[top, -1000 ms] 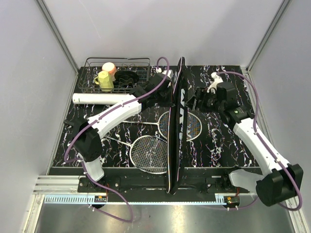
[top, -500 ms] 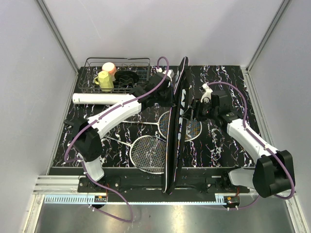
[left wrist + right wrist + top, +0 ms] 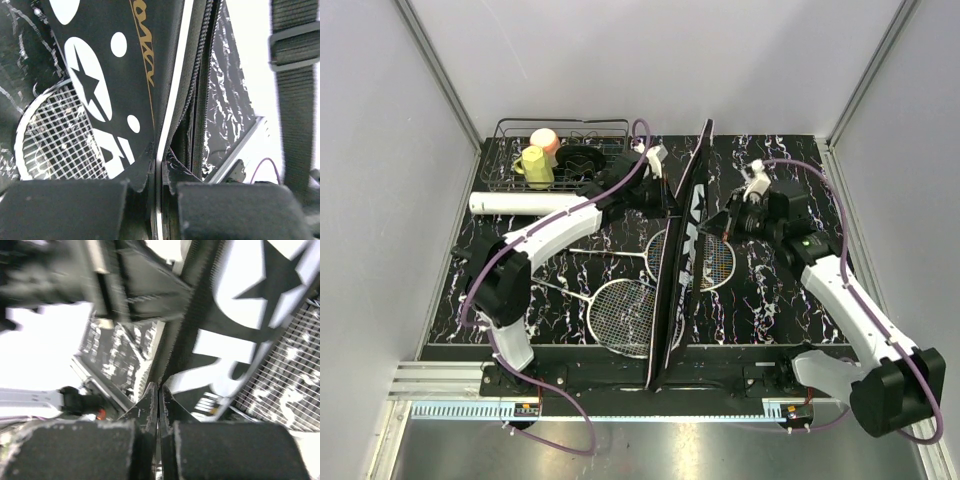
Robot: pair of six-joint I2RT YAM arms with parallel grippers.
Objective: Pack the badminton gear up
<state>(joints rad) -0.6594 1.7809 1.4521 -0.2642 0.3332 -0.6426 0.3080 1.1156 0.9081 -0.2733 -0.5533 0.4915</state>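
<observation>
The black "SPORT" bag [image 3: 678, 280] stands on its edge down the middle of the table, its far end leaning right. My left gripper [image 3: 669, 199] [image 3: 159, 165] is shut on the bag's white-piped left rim. My right gripper [image 3: 719, 222] [image 3: 159, 386] is shut on the bag's zipper edge from the right. The two edges gape slightly between the grippers. One racket [image 3: 625, 318] lies flat left of the bag. A second racket head [image 3: 717, 262] shows partly behind it. The white tube [image 3: 520, 203] lies at the far left.
A black wire basket [image 3: 605, 126] with a yellow cup [image 3: 534, 165] and a pink cup [image 3: 546, 140] sits at the back left. Grey walls close in the table on both sides. The bag's strap [image 3: 295, 100] hangs on the right of the left wrist view.
My right gripper has gone from open to shut at the bag's right edge. The bag's far end has swung right and its near end left. The left gripper kept its hold.
</observation>
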